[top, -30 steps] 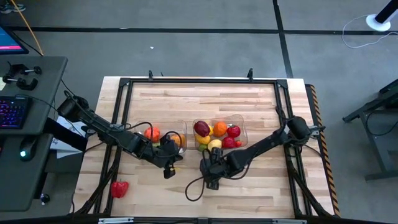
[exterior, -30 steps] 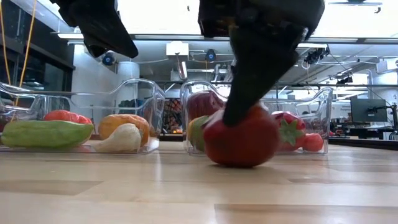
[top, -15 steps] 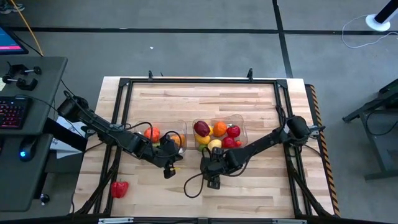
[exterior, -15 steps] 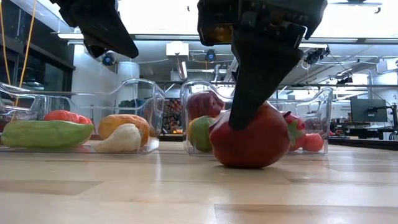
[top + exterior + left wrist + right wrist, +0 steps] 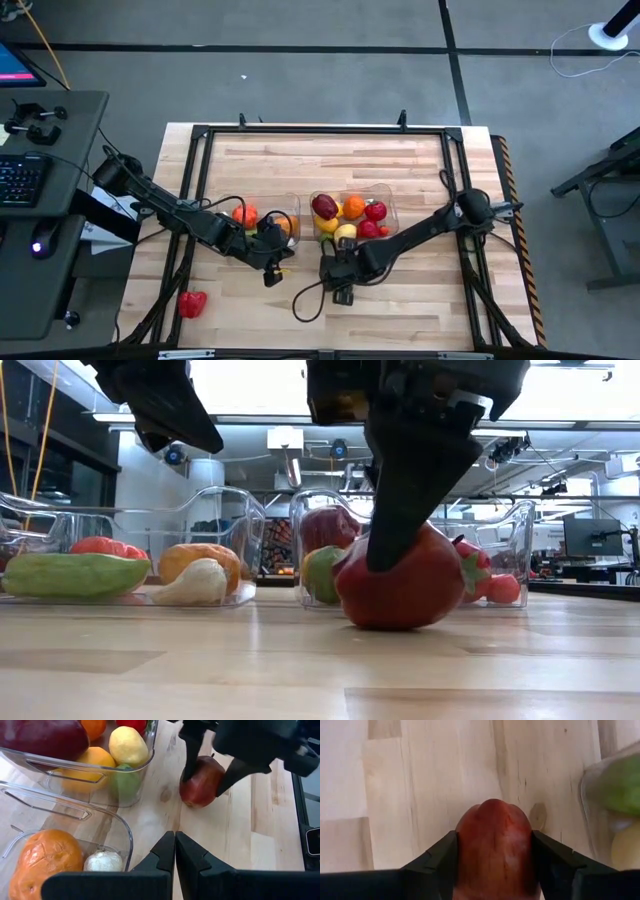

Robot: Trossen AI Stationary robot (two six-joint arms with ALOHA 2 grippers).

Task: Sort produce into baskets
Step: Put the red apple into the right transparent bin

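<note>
Wood table: right gripper clamped on red fruit.
Fruit sits between its fingers, just beside the right basket; left gripper closed, near.

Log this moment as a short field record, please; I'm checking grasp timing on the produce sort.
right gripper: fingers against both sides of the round red pomegranate-like fruit, which rests on the wooden table
left gripper: shut, empty, near the left clear plastic tub
right clear plastic tub: red, orange, yellow and maroon pieces inside
stray piece: red pepper-like toy near the table's front left corner
</note>
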